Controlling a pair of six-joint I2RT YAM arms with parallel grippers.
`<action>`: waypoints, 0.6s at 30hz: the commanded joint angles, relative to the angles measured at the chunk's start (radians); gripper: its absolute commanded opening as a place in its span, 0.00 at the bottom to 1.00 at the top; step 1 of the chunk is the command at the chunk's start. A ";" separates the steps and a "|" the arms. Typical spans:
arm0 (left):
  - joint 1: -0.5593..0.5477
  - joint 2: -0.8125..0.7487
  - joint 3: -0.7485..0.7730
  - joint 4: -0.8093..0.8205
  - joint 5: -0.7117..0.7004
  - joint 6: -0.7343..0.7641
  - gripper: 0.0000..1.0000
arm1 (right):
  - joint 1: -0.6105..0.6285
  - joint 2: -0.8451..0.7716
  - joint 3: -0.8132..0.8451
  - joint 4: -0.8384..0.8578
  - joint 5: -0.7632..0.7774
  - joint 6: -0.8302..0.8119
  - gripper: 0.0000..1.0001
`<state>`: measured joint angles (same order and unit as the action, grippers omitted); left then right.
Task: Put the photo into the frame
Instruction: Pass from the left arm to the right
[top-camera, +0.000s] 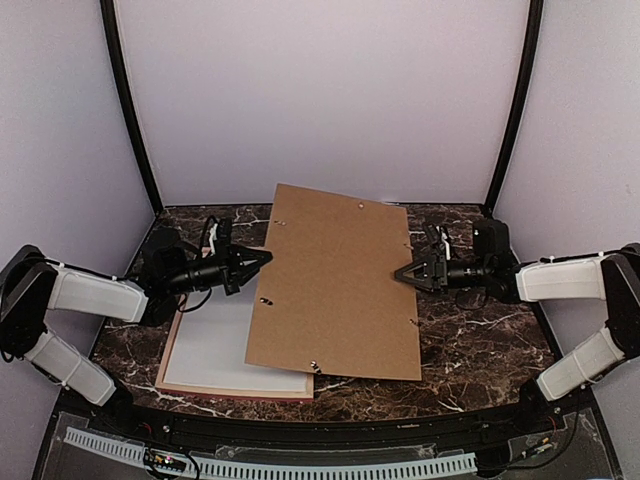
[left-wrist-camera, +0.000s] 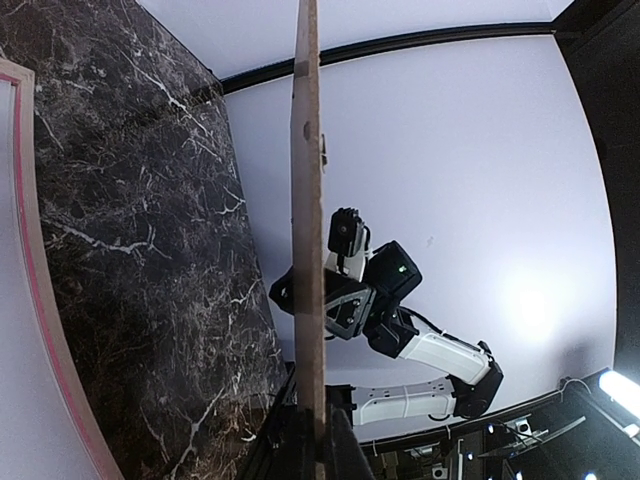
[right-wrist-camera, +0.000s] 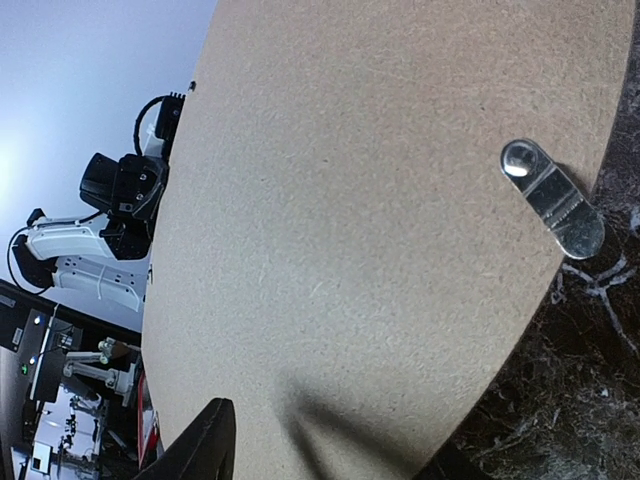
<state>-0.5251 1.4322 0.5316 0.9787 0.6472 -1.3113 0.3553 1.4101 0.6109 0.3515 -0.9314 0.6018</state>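
A brown backing board (top-camera: 335, 280) hangs tilted over the table. My left gripper (top-camera: 262, 258) is shut on its left edge; in the left wrist view the board (left-wrist-camera: 308, 250) stands edge-on between the fingers. My right gripper (top-camera: 400, 272) is open at the board's right edge, its fingers spread just over the board's face (right-wrist-camera: 380, 230). The pink-red frame (top-camera: 235, 392) lies flat at the front left, partly under the board. A white sheet (top-camera: 215, 345) fills it. I cannot tell whether this is the photo; no printed picture shows.
The dark marble table (top-camera: 480, 340) is walled by pale panels at the back and sides. Metal turn clips (right-wrist-camera: 555, 195) stick out along the board's edges. The right arm (left-wrist-camera: 400, 330) shows beyond the board in the left wrist view.
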 joint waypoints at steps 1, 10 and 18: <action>0.007 -0.025 -0.011 0.068 0.010 0.024 0.00 | -0.002 0.005 0.005 0.129 -0.052 0.070 0.50; 0.007 -0.025 -0.026 0.003 -0.012 0.087 0.00 | -0.014 0.005 -0.002 0.209 -0.086 0.144 0.34; 0.007 -0.020 -0.012 -0.127 -0.042 0.194 0.00 | -0.021 -0.003 0.004 0.215 -0.111 0.160 0.20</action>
<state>-0.5194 1.4300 0.5144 0.9344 0.6289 -1.2064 0.3336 1.4151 0.6071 0.4725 -0.9783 0.7498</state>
